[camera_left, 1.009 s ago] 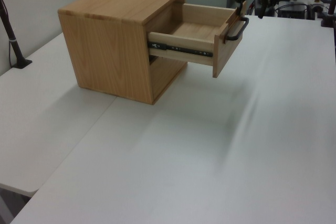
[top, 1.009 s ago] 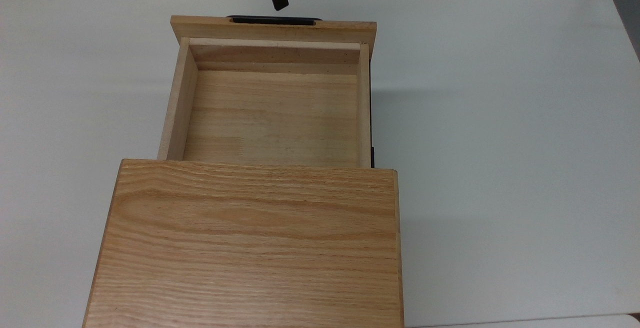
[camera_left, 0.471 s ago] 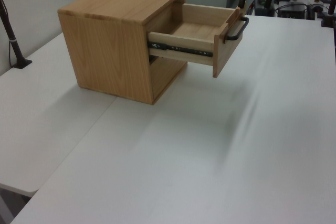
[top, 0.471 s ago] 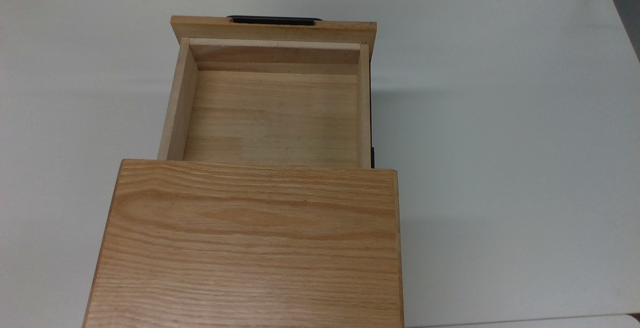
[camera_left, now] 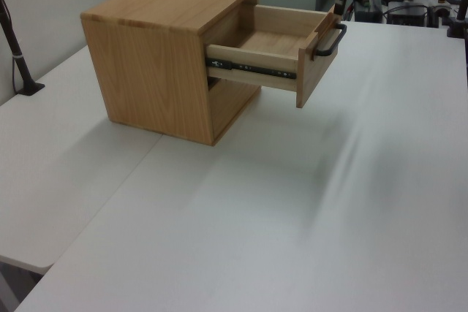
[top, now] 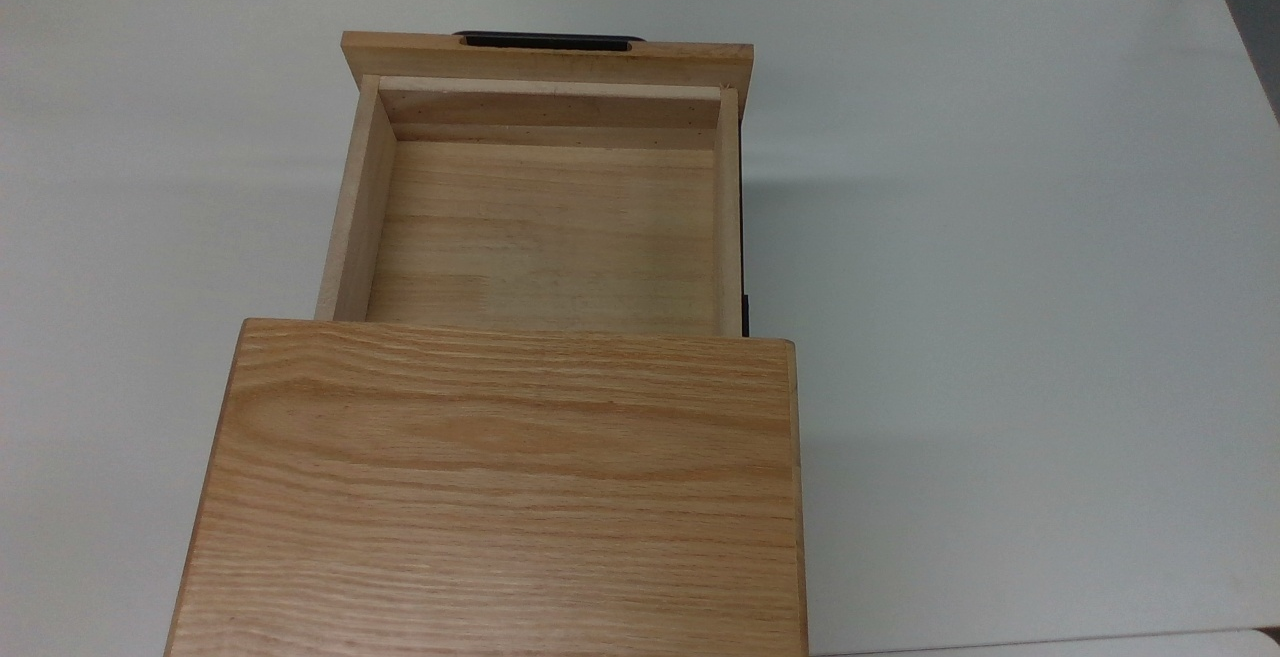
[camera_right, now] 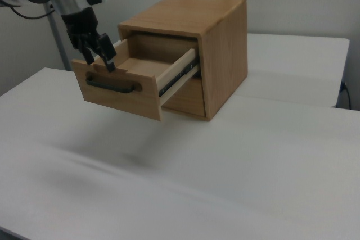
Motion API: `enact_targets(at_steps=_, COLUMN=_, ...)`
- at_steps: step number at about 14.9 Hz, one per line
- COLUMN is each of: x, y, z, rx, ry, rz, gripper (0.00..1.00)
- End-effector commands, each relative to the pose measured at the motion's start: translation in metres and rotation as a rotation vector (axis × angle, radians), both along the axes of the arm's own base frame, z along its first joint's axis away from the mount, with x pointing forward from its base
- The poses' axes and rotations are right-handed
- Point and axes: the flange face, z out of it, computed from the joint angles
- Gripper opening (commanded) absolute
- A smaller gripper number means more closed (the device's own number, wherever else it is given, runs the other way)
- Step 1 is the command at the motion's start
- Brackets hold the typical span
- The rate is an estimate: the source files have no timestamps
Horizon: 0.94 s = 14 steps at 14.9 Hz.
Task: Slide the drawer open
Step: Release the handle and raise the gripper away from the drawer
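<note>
Gripper (camera_right: 100, 55) lifted off handle (camera_right: 113, 87) — drawer (top: 545, 227) extended over table (top: 1000, 237).

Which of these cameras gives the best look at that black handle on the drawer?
The right view: it faces the drawer front, so the whole black handle shows as a bar across the panel. The left view sees the handle side-on, standing off the front. The top view catches just its upper edge as a thin dark strip.
</note>
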Motion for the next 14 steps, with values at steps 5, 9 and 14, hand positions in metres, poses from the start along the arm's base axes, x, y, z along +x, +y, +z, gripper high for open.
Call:
enact_targets(at_steps=5, x=0.012, y=0.003, z=-0.005, rx=-0.057, ry=0.074, rz=0.246, gripper=1.0)
enact_targets(at_steps=9, x=0.011, y=0.006, z=-0.006, rx=-0.051, ry=0.077, rz=0.245, gripper=1.0)
enact_targets(at_steps=14, x=0.011, y=0.008, z=-0.007, rx=-0.04, ry=0.079, rz=0.244, gripper=1.0)
